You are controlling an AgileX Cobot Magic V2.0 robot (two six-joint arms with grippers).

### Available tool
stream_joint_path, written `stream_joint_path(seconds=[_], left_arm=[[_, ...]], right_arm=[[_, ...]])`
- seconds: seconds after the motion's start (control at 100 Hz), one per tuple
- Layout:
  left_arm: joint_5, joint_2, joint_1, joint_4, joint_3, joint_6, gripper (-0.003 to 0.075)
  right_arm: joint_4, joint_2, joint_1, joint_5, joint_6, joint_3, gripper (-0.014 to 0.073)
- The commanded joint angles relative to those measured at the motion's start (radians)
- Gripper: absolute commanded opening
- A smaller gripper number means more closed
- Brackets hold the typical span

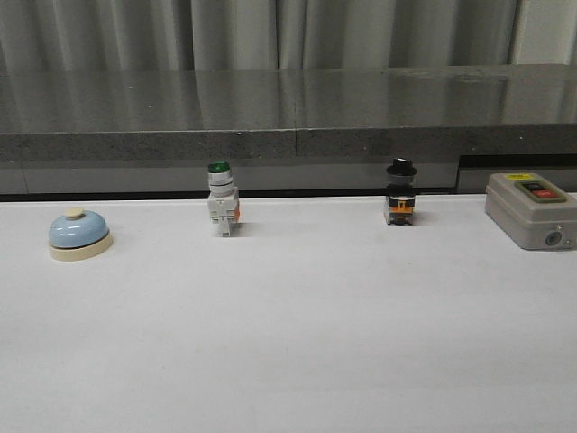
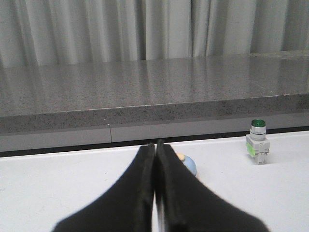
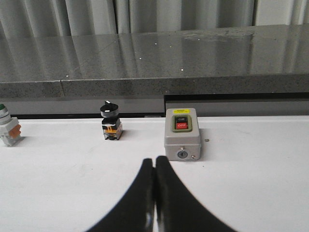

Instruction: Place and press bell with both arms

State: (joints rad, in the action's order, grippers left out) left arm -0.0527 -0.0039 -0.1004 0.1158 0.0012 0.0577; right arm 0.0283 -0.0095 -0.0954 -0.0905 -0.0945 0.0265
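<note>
Big white table point(image 1: 297, 334) up front, w/ a long grey stone ledge point(image 1: 288, 104) behind it and pale curtains point(image 1: 270, 32) at the very back.

Left gripper point(image 2: 155, 193) seen only in left wrist view: black fingers pressed tight together, nothing between them. Right gripper point(image 3: 154, 193) same in right wrist view: fingers squeezed together, holding nothing.

Grey box point(image 1: 532, 209) w/ red button sits at far right of table, near back edge.

Bell point(image 1: 79, 234) sits at far left of table, upright, blue dome on cream base, knob on top. In left wrist view just peeks out past the fingertips, mostly hidden, not touching.

Green-capped white switch point(image 1: 222, 200) stands near back edge, left of middle. Black-capped switch point(image 1: 400, 193) stands right of middle, well apart from green one.
</note>
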Motion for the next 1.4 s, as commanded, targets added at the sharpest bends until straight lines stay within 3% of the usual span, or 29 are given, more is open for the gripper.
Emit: stream_joint_path(seconds=[0.0,0.42,0.65,0.91,1.39], left_arm=[[0.082,-0.026,0.001,0.0,0.04,0.01,-0.002],[0.089,-0.026,0.001,-0.012,0.031,0.01,-0.002],[-0.006,0.04,0.001,-0.014,-0.104,0.01,-0.002],[-0.14,0.31,0.001,-0.03,-0.368,0.01,-0.002],[-0.518,0.886,0.001,-0.036,-0.815,0.01,-0.002]], right_arm=[[0.003,-0.016,0.007,0.084,-0.001,-0.014,-0.006],[0.003,-0.016,0.007,0.084,-0.001,-0.014,-0.006],[0.003,-0.016,0.007,0.084,-0.001,-0.014,-0.006],[0.003,-0.016,0.007,0.084,-0.001,-0.014,-0.006],[0.003,-0.016,0.007,0.084,-0.001,-0.014,-0.006]])
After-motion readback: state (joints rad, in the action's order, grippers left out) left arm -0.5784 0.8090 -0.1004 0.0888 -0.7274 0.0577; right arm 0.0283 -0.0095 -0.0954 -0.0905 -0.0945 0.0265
